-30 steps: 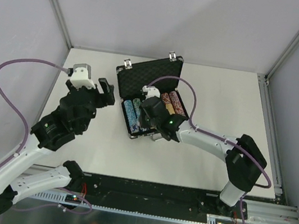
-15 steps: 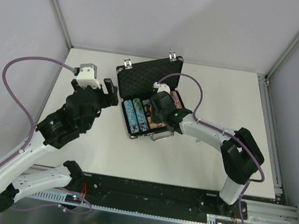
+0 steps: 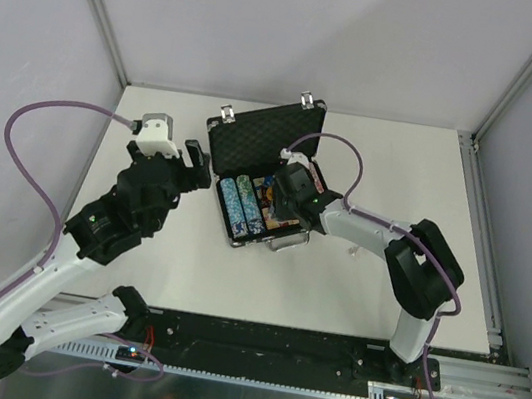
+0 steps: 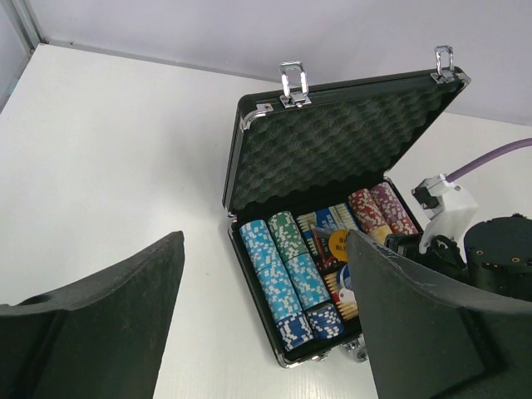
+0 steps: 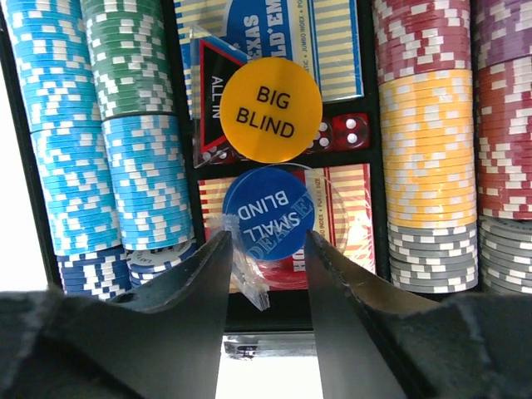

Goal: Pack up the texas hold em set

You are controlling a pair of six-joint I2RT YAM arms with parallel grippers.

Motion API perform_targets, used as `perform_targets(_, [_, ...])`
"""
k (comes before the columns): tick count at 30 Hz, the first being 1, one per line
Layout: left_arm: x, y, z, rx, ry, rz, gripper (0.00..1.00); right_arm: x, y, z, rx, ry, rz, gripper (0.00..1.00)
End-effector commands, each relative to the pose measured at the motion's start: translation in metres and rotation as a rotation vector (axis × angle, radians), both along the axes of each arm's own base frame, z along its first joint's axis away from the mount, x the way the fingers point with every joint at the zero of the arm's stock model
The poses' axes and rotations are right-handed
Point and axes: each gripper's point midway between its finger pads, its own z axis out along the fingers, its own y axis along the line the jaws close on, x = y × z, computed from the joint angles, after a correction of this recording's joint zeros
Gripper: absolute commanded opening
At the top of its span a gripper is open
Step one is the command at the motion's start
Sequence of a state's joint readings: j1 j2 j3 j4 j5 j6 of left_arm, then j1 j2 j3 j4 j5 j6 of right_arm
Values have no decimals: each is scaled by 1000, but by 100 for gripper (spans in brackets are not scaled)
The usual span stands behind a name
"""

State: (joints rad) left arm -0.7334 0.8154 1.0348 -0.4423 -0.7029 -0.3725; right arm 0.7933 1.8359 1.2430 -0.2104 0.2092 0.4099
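Briefcase sits mid-table, open, foam lid upright at the far side. Chip rows fill both flanks; the centre bay holds card decks, red dice, BIG BLIND button and SMALL BLIND button. Right gripper hovers over the blue button, jaws parted and empty. Left gripper waits beside the case, spread wide, holding nothing. Loading looks unfinished; next likely: close the right jaws again, then lift the right arm clear.

Black briefcase open, foam-lined lid raised; chip rows, decks, red dice, 2 buttons inside.
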Motion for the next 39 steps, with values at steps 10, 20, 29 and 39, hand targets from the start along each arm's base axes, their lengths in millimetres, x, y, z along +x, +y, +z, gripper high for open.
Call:
perform_targets(10, [2,-3,4,-11,-19,-15,85,1,-66,82,33,-118,-283,56])
perform_targets(20, [4,-10,-5,-8,0,-38,85,-39,-179,31,39,27,-606,48])
perform_targets(29, [6,-16,-9,-12,7,-55,85,-57,-230,-5,0,118,-740,41])
perform_targets(39, [6,-18,-10,-6,9,-67,86,-63,-245,-43,-41,200,-766,36])
